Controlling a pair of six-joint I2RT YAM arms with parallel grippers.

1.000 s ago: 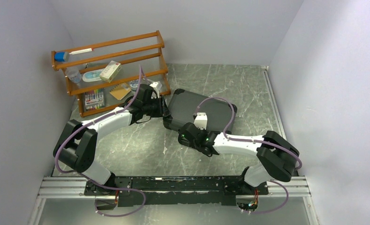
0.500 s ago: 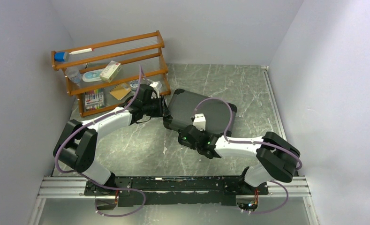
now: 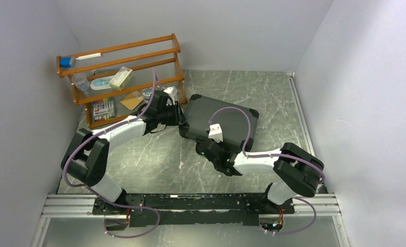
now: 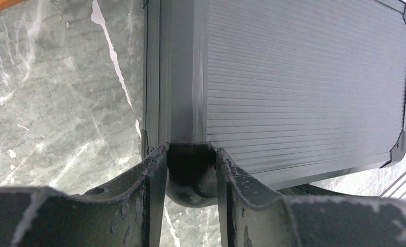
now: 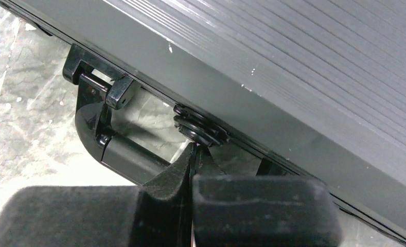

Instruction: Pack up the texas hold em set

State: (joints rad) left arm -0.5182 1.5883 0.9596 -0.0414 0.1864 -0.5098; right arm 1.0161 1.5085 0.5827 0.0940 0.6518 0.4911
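Observation:
The black case (image 3: 226, 119) of the hold em set lies shut on the marble table, its ribbed lid up. My left gripper (image 3: 182, 121) is shut on the case's rounded left corner cap (image 4: 190, 172), one finger (image 4: 152, 180) on each side. My right gripper (image 3: 211, 151) is at the case's front edge with its jaws pressed together and nothing between them. Its tips (image 5: 195, 152) touch the underside of a black latch (image 5: 200, 128), right next to the black handle (image 5: 121, 154). Chips, card decks and button tokens are hidden.
An orange wooden rack (image 3: 119, 77) with small items stands at the back left, close behind my left gripper. Grey walls close in the left, back and right. An aluminium rail (image 3: 190, 203) runs along the near edge.
The case has shifted slightly away and turned a little. My right gripper has moved in against the case's front edge. My left gripper has kept its hold on the corner.

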